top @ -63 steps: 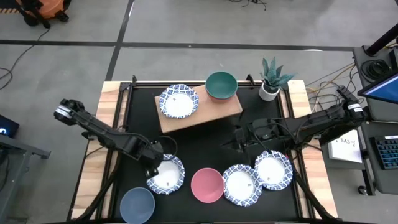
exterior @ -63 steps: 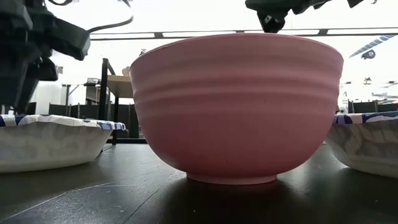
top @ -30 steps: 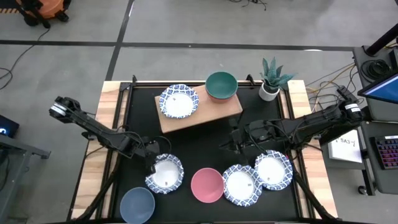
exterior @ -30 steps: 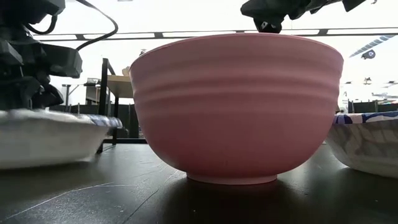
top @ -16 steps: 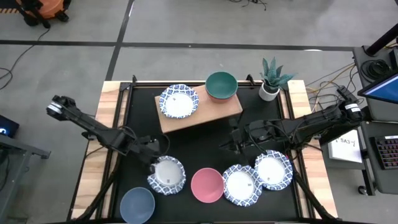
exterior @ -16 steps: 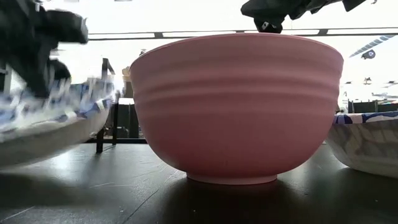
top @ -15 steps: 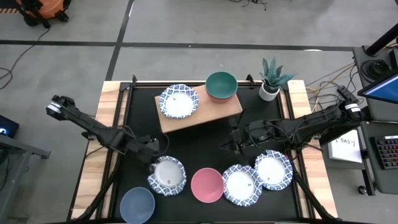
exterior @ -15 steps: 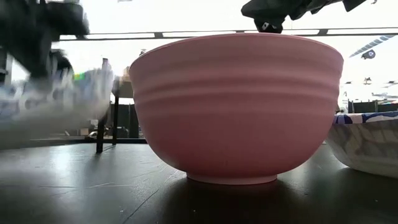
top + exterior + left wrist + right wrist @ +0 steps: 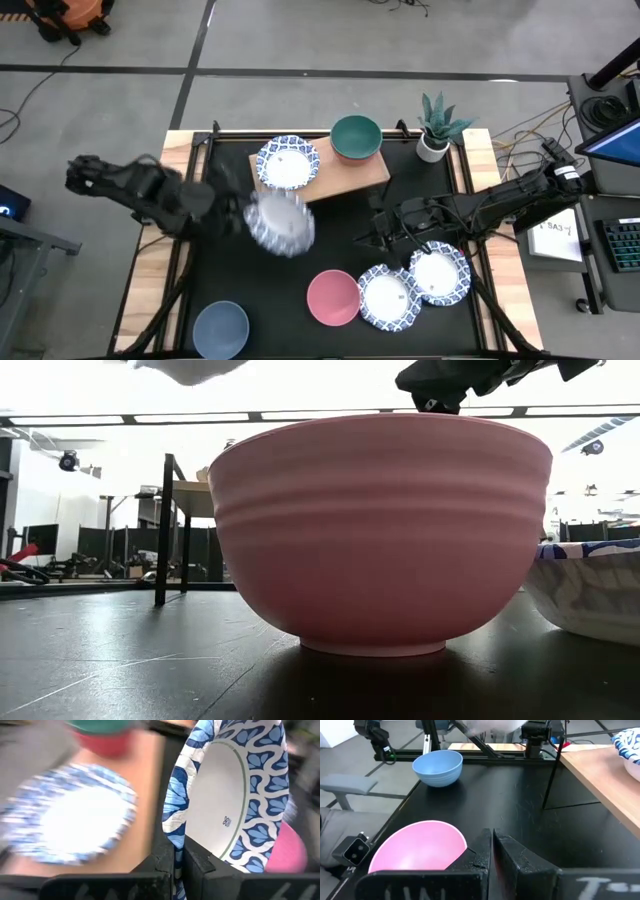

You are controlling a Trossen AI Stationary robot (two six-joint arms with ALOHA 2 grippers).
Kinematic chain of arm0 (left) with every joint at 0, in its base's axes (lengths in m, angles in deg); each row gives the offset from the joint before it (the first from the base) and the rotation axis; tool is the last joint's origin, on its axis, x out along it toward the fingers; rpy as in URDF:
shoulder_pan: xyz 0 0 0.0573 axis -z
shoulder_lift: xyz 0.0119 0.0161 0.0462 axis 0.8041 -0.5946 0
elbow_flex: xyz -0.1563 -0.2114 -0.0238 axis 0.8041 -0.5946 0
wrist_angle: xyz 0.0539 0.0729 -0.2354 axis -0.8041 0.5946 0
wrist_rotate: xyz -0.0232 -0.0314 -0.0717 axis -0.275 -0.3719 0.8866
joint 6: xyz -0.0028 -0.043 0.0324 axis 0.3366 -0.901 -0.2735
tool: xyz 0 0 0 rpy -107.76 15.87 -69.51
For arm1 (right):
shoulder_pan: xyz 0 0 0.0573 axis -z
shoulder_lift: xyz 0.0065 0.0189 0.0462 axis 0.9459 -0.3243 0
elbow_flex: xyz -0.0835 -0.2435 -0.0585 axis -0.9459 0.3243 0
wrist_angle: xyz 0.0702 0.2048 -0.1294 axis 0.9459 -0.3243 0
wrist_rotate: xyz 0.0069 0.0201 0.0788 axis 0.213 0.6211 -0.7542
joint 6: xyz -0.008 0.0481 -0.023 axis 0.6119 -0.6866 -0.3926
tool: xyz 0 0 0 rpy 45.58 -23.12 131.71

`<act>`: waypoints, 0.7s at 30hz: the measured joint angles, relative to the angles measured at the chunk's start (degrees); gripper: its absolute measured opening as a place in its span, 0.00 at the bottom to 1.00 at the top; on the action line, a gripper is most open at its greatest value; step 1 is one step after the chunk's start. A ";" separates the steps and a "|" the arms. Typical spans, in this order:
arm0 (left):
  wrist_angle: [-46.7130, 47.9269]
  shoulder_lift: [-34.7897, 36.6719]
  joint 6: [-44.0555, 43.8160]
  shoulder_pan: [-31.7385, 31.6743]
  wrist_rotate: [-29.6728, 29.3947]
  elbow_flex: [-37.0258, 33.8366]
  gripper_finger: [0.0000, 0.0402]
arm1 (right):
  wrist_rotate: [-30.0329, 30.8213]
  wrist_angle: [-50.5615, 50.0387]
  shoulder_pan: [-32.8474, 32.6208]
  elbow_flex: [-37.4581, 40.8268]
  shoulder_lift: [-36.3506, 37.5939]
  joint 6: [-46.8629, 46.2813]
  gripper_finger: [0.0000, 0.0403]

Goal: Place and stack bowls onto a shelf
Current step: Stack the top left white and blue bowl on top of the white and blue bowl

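The left pincer (image 9: 172, 865) is clamped on the rim of a white and blue bowl (image 9: 279, 221), holding it in the air beside the shelf (image 9: 345, 178). It looks tilted, maybe on edge. The right pincer (image 9: 492, 847) is pressed together near the pink bowl (image 9: 333, 297).

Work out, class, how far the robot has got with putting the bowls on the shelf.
Done: one patterned bowl and a green bowl nested on a red bowl sit on the shelf.
In hand: the left gripper is shut on a patterned bowl's rim, lifted beside the shelf.
Left: pink, blue-grey and two patterned bowls on the table. The right gripper waits, shut.
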 joint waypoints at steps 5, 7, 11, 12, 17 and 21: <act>4.70 -1.02 3.15 -12.55 -1.38 7.46 0.00 | -0.02 0.04 0.00 0.04 0.00 0.02 0.02; 5.07 -1.33 6.01 -17.88 -0.15 8.79 0.00 | -0.02 -0.02 0.00 0.12 0.00 0.02 0.02; 4.88 -2.36 11.70 -28.91 9.19 9.67 0.00 | -0.02 -0.02 0.00 0.22 0.00 -0.04 0.02; 4.94 -2.73 12.60 -31.56 11.92 9.71 0.00 | -0.02 -0.02 0.00 0.22 -0.01 -0.04 0.02; 4.95 -5.19 17.62 -40.95 18.97 9.17 0.00 | -0.02 -0.02 0.00 0.22 0.00 -0.04 0.02; 4.82 -7.37 21.09 -44.12 20.68 8.71 0.00 | -0.02 -0.04 0.00 0.22 0.00 -0.66 0.02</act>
